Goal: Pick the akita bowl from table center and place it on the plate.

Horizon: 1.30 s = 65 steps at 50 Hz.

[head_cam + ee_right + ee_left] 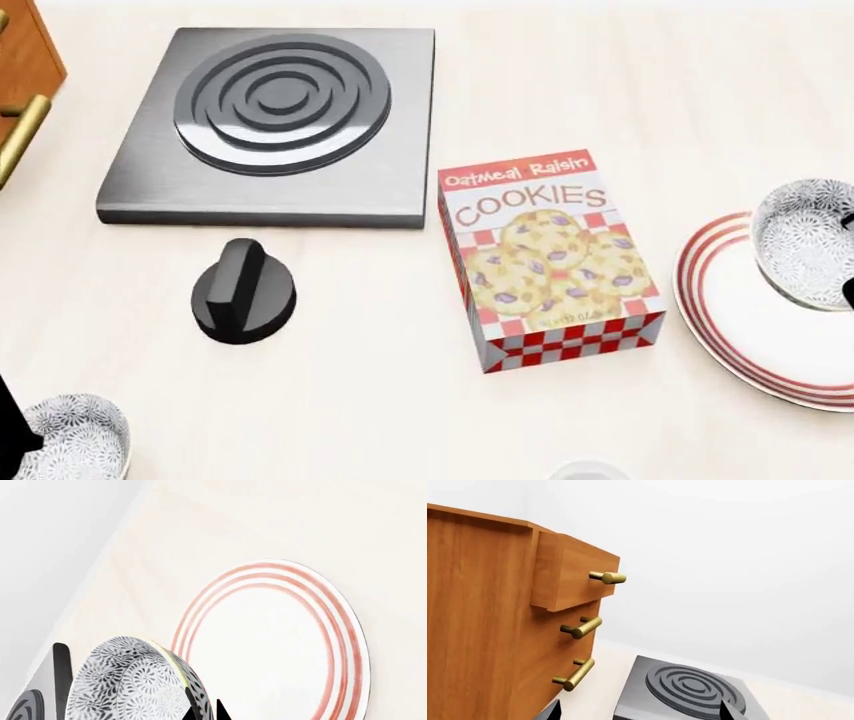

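Note:
The akita bowl point(807, 240), white with a dense grey-black floral pattern, hangs over the back part of the plate point(747, 320), a wide white plate with red rings. In the right wrist view my right gripper point(207, 711) is shut on the rim of the akita bowl point(133, 680), one dark fingertip on each side of the wall, with the plate point(267, 645) beyond it. I cannot tell whether the bowl touches the plate. My left gripper point(640, 715) is open with nothing between its fingertips.
A cookies box point(547, 255) lies left of the plate. A grey hob point(280, 120) and a black knob point(243, 292) sit further left. An identical patterned bowl point(74, 440) is at the front left and a white cup point(587, 470) at the front edge. A wooden drawer cabinet point(500, 620) stands left.

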{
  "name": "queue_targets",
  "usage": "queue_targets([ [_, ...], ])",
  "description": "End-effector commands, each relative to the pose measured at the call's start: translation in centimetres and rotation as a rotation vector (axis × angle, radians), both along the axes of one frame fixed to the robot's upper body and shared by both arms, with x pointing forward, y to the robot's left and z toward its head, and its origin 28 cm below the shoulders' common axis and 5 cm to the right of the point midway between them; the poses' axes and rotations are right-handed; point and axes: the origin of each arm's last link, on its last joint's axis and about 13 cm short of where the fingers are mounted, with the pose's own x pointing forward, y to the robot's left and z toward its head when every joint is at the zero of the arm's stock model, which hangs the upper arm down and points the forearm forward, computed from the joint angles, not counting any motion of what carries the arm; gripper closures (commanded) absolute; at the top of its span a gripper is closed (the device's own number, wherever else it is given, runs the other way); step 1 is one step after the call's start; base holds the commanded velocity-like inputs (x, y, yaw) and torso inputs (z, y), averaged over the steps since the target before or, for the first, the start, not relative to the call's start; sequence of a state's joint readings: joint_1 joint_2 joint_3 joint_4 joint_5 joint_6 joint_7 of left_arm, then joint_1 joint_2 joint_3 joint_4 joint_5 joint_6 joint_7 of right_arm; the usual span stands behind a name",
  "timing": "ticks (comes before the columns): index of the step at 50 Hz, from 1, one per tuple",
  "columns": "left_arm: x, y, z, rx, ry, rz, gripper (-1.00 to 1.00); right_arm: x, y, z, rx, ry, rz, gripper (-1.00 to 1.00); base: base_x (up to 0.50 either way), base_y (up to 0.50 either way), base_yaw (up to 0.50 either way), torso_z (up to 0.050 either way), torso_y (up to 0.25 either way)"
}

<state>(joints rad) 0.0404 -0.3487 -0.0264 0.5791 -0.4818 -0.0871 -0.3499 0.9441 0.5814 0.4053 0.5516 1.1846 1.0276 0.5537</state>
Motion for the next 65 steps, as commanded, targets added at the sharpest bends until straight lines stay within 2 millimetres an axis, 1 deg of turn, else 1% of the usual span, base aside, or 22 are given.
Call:
queue_targets([
  [1,0.0,0.0,0.1,-0.003,-0.002,-0.004,-1.00,1.3,-0.3,-0.9,0.029,-0.012,-0.015,1.00,0.00,0.00,0.00,0.000,0.000],
  [14,-0.3,0.0,0.3,-0.006,-0.005,-0.006,-1.00,2.3,-0.6,-2.0,0.033,0.015,-0.042,1.00,0.00,0.00,0.00,0.000,0.000],
  [20,-0.4,0.1,0.2,-0.007,-0.005,-0.004,-1.00,2.6,-0.9,-2.8,0.034,0.034,-0.058,1.00,0.00,0.00,0.00,0.000,0.000],
  [24,-0.5,0.2,0.2,-0.008,-0.006,-0.001,-1.00,2.9,-0.8,-3.2,0.037,0.037,-0.053,1.00,0.00,0.00,0.00,0.000,0.000],
  [42,-0.5,0.1,0.4,-0.010,-0.009,0.000,-1.00,3.1,-0.2,-3.7,0.040,0.040,-0.039,1.00,0.00,0.00,0.00,0.000,0.000],
  [56,-0.7,0.3,0.6,-0.014,-0.015,0.000,-1.00,3.8,-0.3,-4.8,0.051,0.048,-0.052,1.00,0.00,0.00,0.00,0.000,0.001],
  [65,-0.8,0.2,0.6,-0.013,-0.015,-0.003,-1.00,3.9,-0.6,-4.8,0.046,0.034,-0.075,1.00,0.00,0.00,0.00,0.000,0.000],
])
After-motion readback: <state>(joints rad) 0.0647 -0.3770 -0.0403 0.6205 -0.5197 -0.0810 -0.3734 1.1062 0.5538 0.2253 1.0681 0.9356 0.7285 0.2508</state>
